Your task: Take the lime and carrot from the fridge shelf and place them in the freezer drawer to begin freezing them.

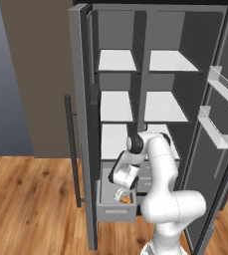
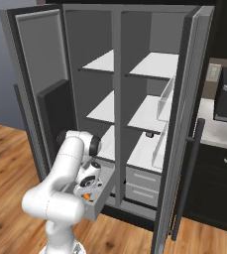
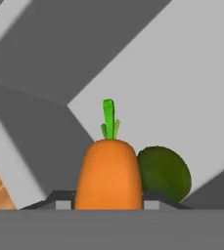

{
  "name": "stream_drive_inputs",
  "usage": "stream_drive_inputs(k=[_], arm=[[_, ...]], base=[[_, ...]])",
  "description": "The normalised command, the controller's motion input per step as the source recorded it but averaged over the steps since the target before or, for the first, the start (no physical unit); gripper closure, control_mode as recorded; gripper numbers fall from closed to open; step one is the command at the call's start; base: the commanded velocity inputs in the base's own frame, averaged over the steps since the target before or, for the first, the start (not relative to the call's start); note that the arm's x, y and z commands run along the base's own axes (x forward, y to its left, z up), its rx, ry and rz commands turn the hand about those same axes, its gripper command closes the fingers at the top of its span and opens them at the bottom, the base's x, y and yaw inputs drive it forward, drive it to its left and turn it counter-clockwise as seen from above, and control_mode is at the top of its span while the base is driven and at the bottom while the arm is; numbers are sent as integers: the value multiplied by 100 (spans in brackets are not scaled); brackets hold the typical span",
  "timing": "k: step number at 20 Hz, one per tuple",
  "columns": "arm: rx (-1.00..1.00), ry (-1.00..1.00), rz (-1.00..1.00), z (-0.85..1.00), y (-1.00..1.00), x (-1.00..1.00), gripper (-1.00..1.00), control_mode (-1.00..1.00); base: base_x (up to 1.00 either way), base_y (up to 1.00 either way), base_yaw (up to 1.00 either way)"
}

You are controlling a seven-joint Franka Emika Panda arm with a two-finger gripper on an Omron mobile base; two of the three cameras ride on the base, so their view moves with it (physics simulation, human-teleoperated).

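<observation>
Grey fridge [image 1: 155, 30], doors open; gripper [image 1: 124, 195] at frame centre-bottom, down in freezer drawer [image 1: 116, 211] — jaws pinching carrot [image 3: 108, 173]; lime [image 3: 165, 173] touching carrot's right in hand view.

The freezer drawer [image 1: 116, 211] stands pulled out at the bottom of the fridge's left column, below the shelves. The carrot [image 3: 109, 176] sits between the fingers [image 3: 62, 202] inside it, with the lime [image 3: 165, 173] touching its right side, slightly behind.
</observation>
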Motion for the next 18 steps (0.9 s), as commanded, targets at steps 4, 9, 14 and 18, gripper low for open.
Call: stream_drive_inputs(k=[4, 9, 14, 18], arm=[[0, 3, 3, -37, 6, -1, 100, -100], [0, 3, 3, -40, 6, -16, 100, -100], [0, 1, 5, -45, 4, -40, 100, -100], [0, 0, 6, -49, 3, -60, 100, -100]], base=[[0, 0, 0], [0, 0, 0], [0, 0, 0], [0, 0, 0]])
